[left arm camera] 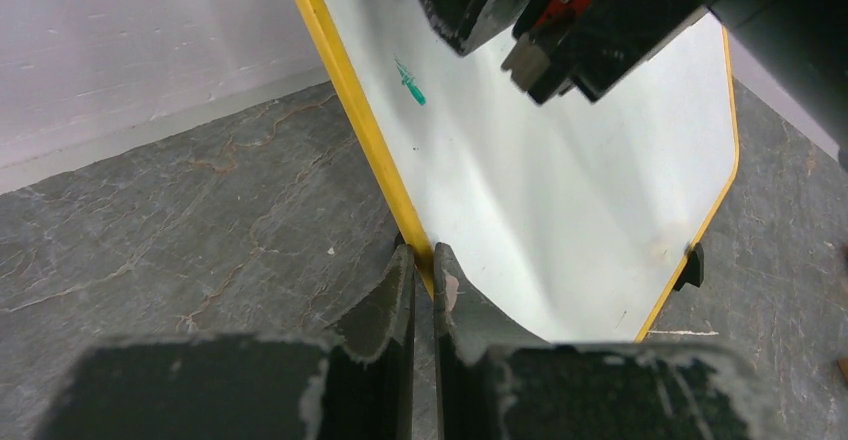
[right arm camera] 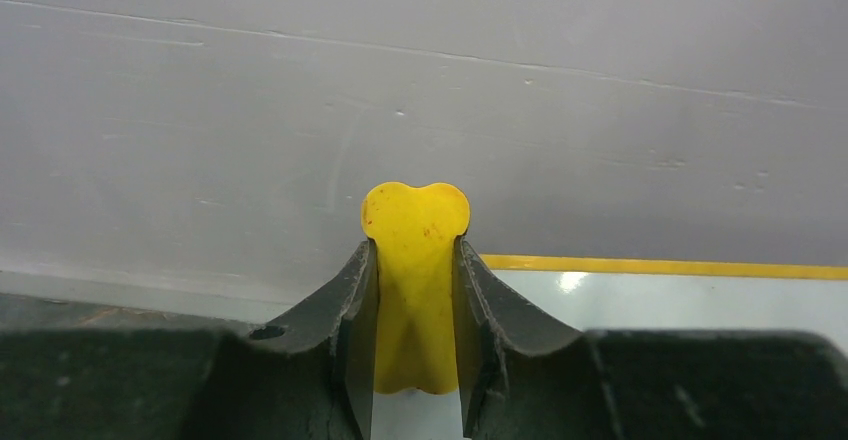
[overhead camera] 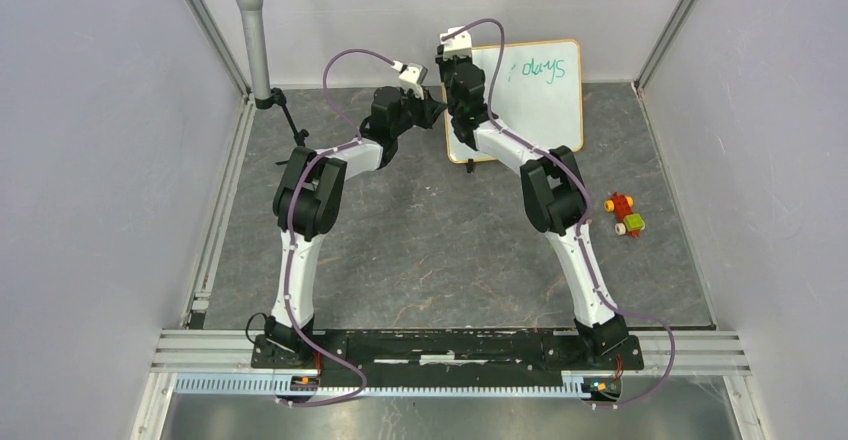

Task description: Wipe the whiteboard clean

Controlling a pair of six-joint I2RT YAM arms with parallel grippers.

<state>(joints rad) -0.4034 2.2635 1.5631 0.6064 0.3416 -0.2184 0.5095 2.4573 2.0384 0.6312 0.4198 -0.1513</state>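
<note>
The whiteboard (overhead camera: 540,100) stands tilted at the back of the table, orange-framed, with teal writing (overhead camera: 543,68) at its upper right. My left gripper (overhead camera: 438,110) is shut on the board's left frame edge (left arm camera: 400,200); a small teal mark (left arm camera: 411,84) shows on the board face there. My right gripper (overhead camera: 455,60) is up at the board's top left corner, shut on a yellow eraser (right arm camera: 416,280) held against the board (right arm camera: 700,300). The right gripper also shows in the left wrist view (left arm camera: 560,20).
A grey microphone on a stand (overhead camera: 255,40) is at the back left. Small coloured toy blocks (overhead camera: 625,215) lie on the table to the right of the right arm. Grey walls enclose the dark stone tabletop (overhead camera: 420,250).
</note>
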